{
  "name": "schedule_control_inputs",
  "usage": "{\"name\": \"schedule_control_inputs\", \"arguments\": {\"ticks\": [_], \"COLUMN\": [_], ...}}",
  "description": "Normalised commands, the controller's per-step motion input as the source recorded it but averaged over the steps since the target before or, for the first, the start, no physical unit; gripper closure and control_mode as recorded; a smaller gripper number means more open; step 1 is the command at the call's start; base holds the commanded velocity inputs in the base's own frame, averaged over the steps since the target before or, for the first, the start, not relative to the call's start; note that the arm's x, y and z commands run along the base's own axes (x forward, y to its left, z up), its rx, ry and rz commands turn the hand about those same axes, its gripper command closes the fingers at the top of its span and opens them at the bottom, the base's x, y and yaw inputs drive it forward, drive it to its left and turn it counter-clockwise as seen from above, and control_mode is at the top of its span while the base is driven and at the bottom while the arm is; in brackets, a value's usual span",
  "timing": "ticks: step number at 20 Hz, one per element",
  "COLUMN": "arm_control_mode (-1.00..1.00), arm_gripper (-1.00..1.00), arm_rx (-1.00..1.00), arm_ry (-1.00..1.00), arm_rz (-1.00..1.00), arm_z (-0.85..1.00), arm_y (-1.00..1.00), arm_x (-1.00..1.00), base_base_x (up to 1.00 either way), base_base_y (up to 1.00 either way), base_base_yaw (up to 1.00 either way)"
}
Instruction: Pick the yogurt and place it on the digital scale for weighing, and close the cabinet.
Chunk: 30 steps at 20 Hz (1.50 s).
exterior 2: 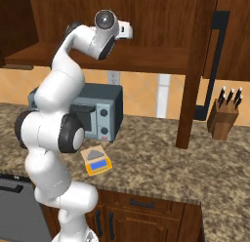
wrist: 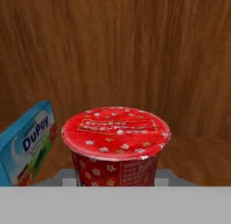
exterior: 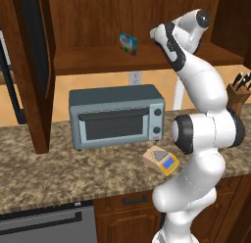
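End effector (exterior: pixel 156 35) is clenched, apparently on the yogurt (wrist: pixel 115 146), which stands upright on the open cabinet's (exterior: pixel 98 60) shelf, just beside the blue box (wrist: pixel 27 144). Digital scale (exterior: pixel 163 160) lies near the table's (exterior: pixel 59 173) front edge, before the toaster oven (exterior: pixel 116 115).

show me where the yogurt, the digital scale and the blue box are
yogurt (wrist: pixel 115 128), hand view, on its red lid.
digital scale (exterior: pixel 159 155), left base view, on its grey weighing plate.
blue box (exterior: pixel 128 43), left base view, on its front face.
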Motion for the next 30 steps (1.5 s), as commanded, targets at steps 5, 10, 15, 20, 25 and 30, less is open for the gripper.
{"name": "schedule_control_inputs", "arguments": {"ticks": [5, 10, 15, 20, 25, 30], "arm_control_mode": [-1.00, -1.00, -1.00, -1.00, -1.00, -1.00], "arm_gripper": [1.00, 1.00, 1.00, 1.00, 1.00, 1.00], "arm_rx": [0.00, 0.04, 0.04, 0.03, 0.00, -0.19], "arm_ry": [-0.48, -0.20, -0.03, 0.06, 0.13, 0.02], "arm_rz": [0.09, 0.18, 0.32, 0.33, 0.35, 0.30], "arm_z": [0.03, 0.39, 0.03, 0.00, -0.33, -0.78], "arm_y": [0.06, -0.06, -0.27, -0.37, -0.21, 0.19], "arm_x": [-1.00, -1.00, -1.00, -1.00, -1.00, -0.91], "base_base_x": [0.00, 0.00, 0.00, 0.00, 0.00, 0.00], "base_base_y": [0.00, 0.00, 0.00, 0.00, 0.00, 0.00], "base_base_yaw": [0.00, 0.00, 0.00, 0.00, 0.00, 0.00]}}
